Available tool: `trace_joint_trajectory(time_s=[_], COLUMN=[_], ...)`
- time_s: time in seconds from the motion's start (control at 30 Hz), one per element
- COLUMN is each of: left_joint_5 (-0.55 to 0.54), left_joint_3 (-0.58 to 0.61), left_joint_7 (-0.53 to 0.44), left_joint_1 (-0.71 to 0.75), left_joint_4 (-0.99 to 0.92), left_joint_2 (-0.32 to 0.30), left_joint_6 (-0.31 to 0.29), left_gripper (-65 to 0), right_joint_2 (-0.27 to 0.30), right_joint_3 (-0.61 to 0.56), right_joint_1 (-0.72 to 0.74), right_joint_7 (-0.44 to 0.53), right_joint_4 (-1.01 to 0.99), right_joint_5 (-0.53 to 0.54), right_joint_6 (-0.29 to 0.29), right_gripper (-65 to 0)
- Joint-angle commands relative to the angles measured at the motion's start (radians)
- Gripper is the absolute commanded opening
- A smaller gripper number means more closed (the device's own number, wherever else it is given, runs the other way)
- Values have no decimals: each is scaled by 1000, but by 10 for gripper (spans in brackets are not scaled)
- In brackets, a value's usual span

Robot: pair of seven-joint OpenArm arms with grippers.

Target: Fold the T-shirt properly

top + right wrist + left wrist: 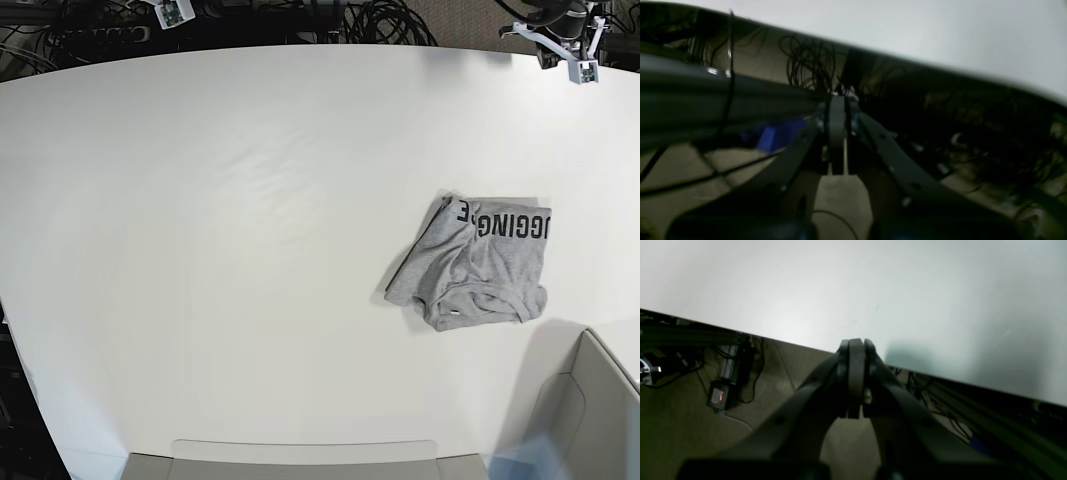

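Observation:
The light heather-grey T-shirt [478,265] lies crumpled and roughly folded on the right half of the white table [230,250], with black block letters along its far edge. Neither gripper touches it. My left gripper [855,346] is shut and empty, hanging over the table's edge with floor below. My right gripper [836,106] is shut and empty, off the table's edge above cables. In the base view only the wrist parts show, the left arm's [570,45] at the top right and the right arm's [172,12] at the top left. The shirt shows in neither wrist view.
A grey box wall [600,400] stands at the front right corner, close to the shirt. A flat grey panel [300,455] lies along the front edge. Black cables [380,20] and a power adapter [718,395] lie on the floor beyond the far edge.

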Motion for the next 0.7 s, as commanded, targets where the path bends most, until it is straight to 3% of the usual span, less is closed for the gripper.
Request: trace_joint_trajectory(time_s=[0.0,0.13,0.3,0.4,0.57,0.67], left_joint_5=[-1,-1,51,180,396,445], left_joint_3=[-4,57,203,272,314,312], left_joint_7=[-19,-21,-156,-228,-303,-361], left_joint_1=[27,44,50,47,-19,-94], left_joint_4=[2,-58,-192,-282,-518,-698], left_joint_2=[-2,1,47,130,282,322], left_joint_6=[-5,-5,5,6,0,-2], left_gripper=[-650,-650,-650,-650,-650,-650], right_joint_2=[-4,-4,-4,-4,21,44], right_joint_3=[9,29,29,29,41,55], right_joint_1=[-23,-1,100,138,201,260], right_joint_7=[17,24,164,221,296,337], right_joint_4=[-5,-124,-318,-424,-617,-758], right_joint_5=[17,0,-207,-265,-276,-284], right_joint_6=[15,15,15,15,15,15], right_gripper=[-629,-629,-629,-629,-629,-629])
